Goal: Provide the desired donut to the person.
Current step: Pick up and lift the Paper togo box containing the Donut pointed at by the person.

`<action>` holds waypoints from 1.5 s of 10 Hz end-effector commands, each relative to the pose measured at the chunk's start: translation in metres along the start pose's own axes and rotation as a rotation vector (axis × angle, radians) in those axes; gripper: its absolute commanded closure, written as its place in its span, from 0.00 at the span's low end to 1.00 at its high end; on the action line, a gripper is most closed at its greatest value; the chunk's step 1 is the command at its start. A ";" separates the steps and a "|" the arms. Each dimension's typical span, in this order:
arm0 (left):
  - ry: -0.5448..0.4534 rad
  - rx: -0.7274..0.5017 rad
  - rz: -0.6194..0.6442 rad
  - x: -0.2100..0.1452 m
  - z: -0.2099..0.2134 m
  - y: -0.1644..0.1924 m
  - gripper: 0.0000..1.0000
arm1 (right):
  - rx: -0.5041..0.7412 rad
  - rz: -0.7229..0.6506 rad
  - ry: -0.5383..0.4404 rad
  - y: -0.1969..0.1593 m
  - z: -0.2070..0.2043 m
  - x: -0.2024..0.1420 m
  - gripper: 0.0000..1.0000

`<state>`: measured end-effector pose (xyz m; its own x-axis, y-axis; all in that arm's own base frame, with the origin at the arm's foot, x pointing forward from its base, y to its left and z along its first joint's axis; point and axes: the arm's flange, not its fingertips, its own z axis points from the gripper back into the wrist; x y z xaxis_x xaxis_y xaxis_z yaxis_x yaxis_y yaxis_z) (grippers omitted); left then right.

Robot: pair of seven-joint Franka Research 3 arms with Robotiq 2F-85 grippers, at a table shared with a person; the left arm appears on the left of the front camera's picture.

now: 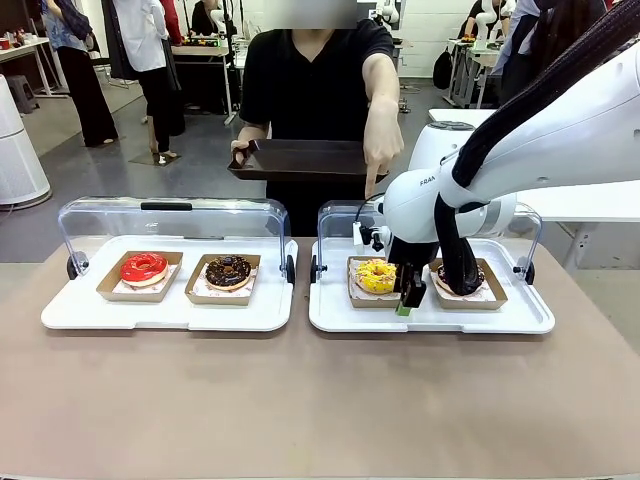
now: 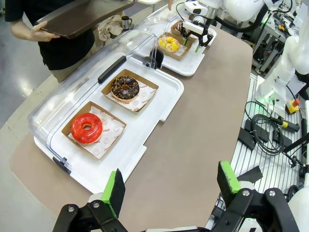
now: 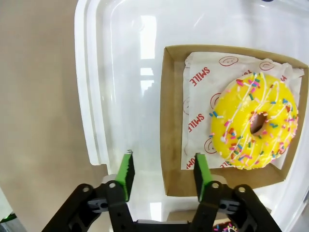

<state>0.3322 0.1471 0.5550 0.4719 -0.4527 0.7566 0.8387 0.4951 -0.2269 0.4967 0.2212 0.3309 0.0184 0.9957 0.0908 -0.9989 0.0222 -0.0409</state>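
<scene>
- The right gripper (image 3: 163,164) has its jaws apart, holding nothing; the near wall of the cardboard tray (image 3: 169,121) stands between its green pads, with a gap on both sides.
- The yellow sprinkled donut (image 3: 253,121) lies in that tray, just beyond the inner finger, not lifted yet.
- Beyond the gripper, the person (image 1: 315,80) points one hand (image 1: 380,150) down toward this donut and holds a dark serving tray (image 1: 300,160) ready.
- Judgement: the choice is made and the approach is done; closing, lifting and delivery are left.
- The left gripper (image 2: 171,181) hangs wide open and empty, with the red donut (image 2: 87,127) and the chocolate donut (image 2: 125,87) ahead of it.
- The table (image 1: 300,400) is smooth and brown; the white trays (image 1: 430,318) have clear lids raised.
- Behind is a workshop with a grey floor.
</scene>
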 end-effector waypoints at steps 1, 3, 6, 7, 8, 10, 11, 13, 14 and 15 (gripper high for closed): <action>-0.021 -0.008 -0.017 0.000 0.001 0.001 0.00 | 0.002 0.019 -0.030 0.000 -0.008 -0.003 1.00; -0.021 -0.008 -0.017 0.000 0.001 0.001 0.00 | 0.007 0.024 -0.032 0.000 -0.008 -0.003 0.95; -0.021 -0.008 -0.017 0.000 0.001 0.001 0.00 | 0.015 0.041 -0.036 0.002 -0.009 0.000 1.00; -0.021 -0.008 -0.017 0.000 0.001 0.001 0.00 | 0.019 0.046 -0.043 0.002 -0.010 0.001 1.00; -0.021 -0.008 -0.017 0.000 0.001 0.001 0.00 | 0.020 0.051 -0.044 0.002 -0.010 0.001 1.00; -0.021 -0.008 -0.017 0.000 0.001 0.001 0.00 | 0.021 0.064 -0.044 0.004 -0.009 0.002 1.00; -0.021 -0.008 -0.017 0.000 0.001 0.001 0.00 | 0.025 0.072 -0.037 0.009 -0.002 0.006 1.00; -0.021 -0.008 -0.017 0.000 0.001 0.001 0.00 | 0.062 -0.001 0.006 0.038 0.057 0.029 1.00; -0.021 -0.008 -0.017 0.000 0.001 0.001 0.00 | 0.078 -0.027 0.025 0.055 0.094 0.043 1.00; -0.021 -0.008 -0.017 0.000 0.001 0.001 0.00 | 0.068 -0.040 0.064 0.071 0.130 0.054 1.00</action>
<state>0.3323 0.1471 0.5548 0.4725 -0.4526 0.7562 0.8385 0.4950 -0.2277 0.4348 0.2584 0.4260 0.0194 0.9987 0.0479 -0.9997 0.0187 0.0159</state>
